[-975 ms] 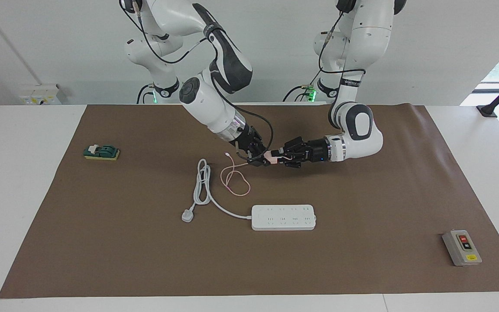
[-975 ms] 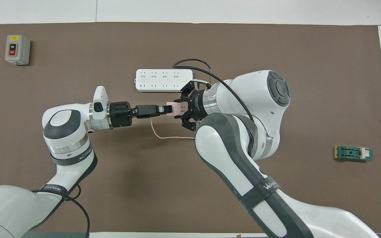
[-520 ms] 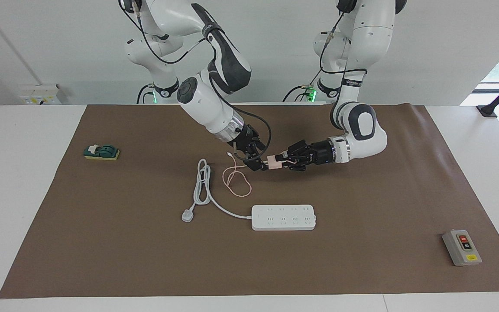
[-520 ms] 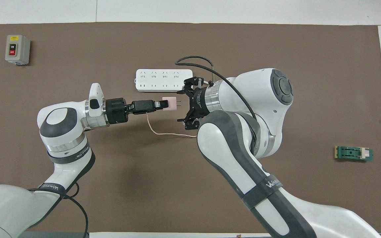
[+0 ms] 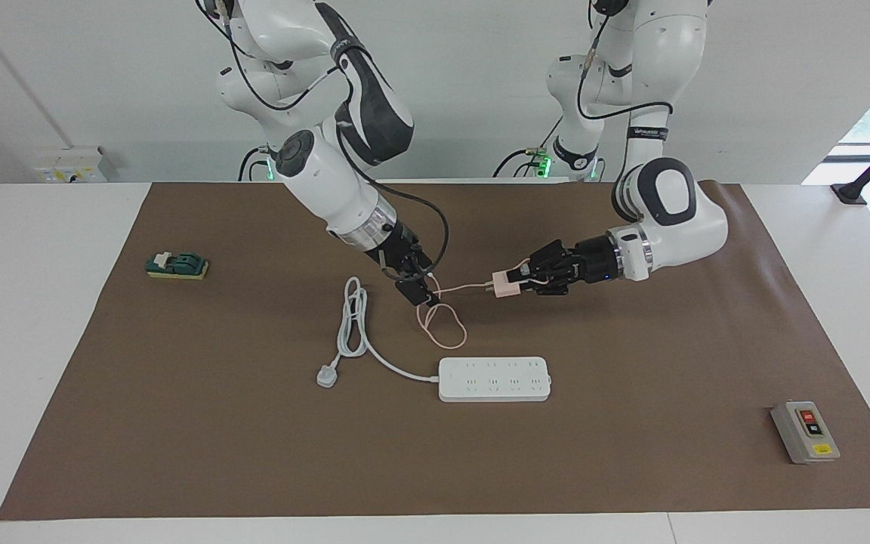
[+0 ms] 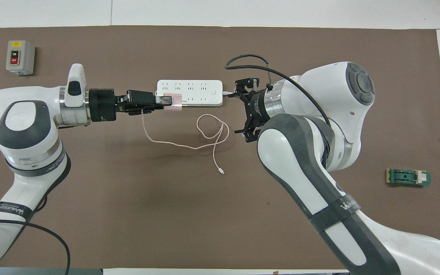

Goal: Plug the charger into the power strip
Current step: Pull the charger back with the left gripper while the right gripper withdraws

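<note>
Aloft, left pincer (image 5: pixel 516 284) clamps charger (image 5: pixel 504 285) over mat, right pincer (image 5: pixel 414 289) seemingly wide beside cable loop, power strip (image 5: pixel 494 378) unobstructed.

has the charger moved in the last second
Yes. Held by the left gripper, the charger has shifted toward the left arm's end of the table relative to the unmoved power strip, away from the right gripper.

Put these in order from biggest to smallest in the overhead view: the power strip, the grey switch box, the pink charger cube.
1. The power strip, clearly the largest.
2. The grey switch box.
3. The charger cube looks smallest, though the left gripper holds it up nearer the camera and covers part of it.
</note>
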Controlling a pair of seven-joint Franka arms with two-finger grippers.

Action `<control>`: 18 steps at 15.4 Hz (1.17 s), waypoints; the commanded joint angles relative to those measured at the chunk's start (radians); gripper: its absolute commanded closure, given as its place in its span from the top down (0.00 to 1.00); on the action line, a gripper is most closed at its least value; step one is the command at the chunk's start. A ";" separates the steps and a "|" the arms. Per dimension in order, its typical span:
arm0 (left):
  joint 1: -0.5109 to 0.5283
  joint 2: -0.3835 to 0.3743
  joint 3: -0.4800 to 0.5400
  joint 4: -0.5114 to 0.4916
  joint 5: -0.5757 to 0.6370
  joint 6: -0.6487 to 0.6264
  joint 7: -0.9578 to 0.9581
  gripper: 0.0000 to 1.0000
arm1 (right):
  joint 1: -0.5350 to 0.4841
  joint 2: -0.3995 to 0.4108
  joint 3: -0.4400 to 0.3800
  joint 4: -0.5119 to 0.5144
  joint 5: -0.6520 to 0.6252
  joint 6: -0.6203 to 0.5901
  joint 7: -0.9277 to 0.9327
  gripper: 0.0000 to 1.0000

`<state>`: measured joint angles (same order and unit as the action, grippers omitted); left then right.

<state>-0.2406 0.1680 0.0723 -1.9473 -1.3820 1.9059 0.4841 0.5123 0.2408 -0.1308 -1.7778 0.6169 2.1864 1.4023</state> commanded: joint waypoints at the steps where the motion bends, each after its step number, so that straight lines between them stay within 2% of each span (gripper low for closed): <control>1: 0.018 -0.091 -0.006 0.068 0.197 0.015 -0.255 0.00 | -0.066 -0.057 0.003 -0.003 -0.121 -0.121 -0.136 1.00; 3: 0.032 -0.122 -0.006 0.164 0.422 -0.061 -0.422 0.00 | -0.100 -0.090 0.003 -0.002 -0.207 -0.201 -0.236 1.00; 5: 0.069 -0.121 -0.009 0.354 0.643 -0.242 -0.594 0.00 | -0.135 -0.132 0.003 -0.003 -0.276 -0.264 -0.325 1.00; 7: 0.069 -0.105 -0.009 0.506 0.818 -0.399 -0.659 0.00 | -0.164 -0.173 0.003 -0.005 -0.337 -0.307 -0.408 1.00; 11: 0.067 -0.153 -0.006 0.522 1.053 -0.531 -0.680 0.00 | -0.213 -0.245 0.003 -0.003 -0.477 -0.416 -0.659 1.00; 14: 0.064 -0.156 -0.009 0.545 1.231 -0.594 -0.677 0.00 | -0.274 -0.276 0.011 -0.002 -0.572 -0.479 -0.871 1.00; 16: 0.072 -0.154 0.001 0.553 1.258 -0.623 -0.668 0.00 | -0.287 -0.300 0.001 0.001 -0.594 -0.501 -1.004 1.00; 18: 0.124 -0.159 -0.003 0.553 1.255 -0.631 -0.661 0.00 | -0.288 -0.325 -0.004 0.000 -0.598 -0.520 -1.106 1.00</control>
<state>-0.1644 0.0128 0.0751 -1.4160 -0.1441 1.3128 -0.1753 0.2310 -0.0474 -0.1398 -1.7697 0.0438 1.6889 0.3986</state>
